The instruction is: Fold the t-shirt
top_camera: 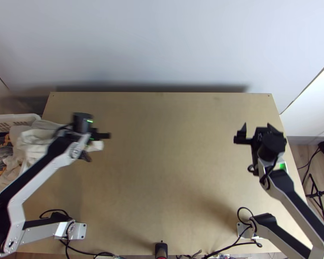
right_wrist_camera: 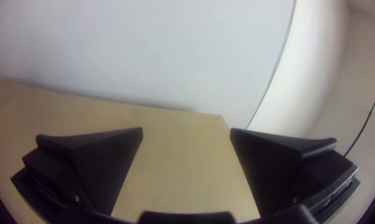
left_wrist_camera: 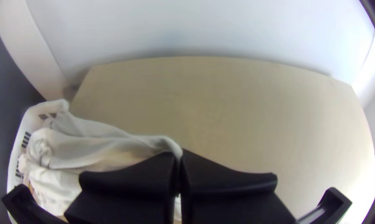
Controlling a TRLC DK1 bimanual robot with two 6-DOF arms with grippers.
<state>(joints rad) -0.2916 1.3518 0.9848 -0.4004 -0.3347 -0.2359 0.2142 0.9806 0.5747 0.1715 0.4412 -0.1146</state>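
yep, pinching the white cloth [left_wrist_camera: 100,151] tight in the left claw [top_camera: 106,135], bunched and trailing back to the basket [top_camera: 19,116] by the desk's [top_camera: 170,164] left edge. holding the right claw [top_camera: 257,129] wide near the right edge, with loads of moving room between.

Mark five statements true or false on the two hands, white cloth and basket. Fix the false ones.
1. The left hand is shut on white cloth. True.
2. The right hand also grips cloth. False: it is open, with nothing between its fingers.
3. The white cloth runs from the basket to the left hand. True.
4. The white cloth lies spread flat mid-table. False: it is bunched, between basket and left hand.
5. The basket is at the top view's right edge. False: it is at the left edge.
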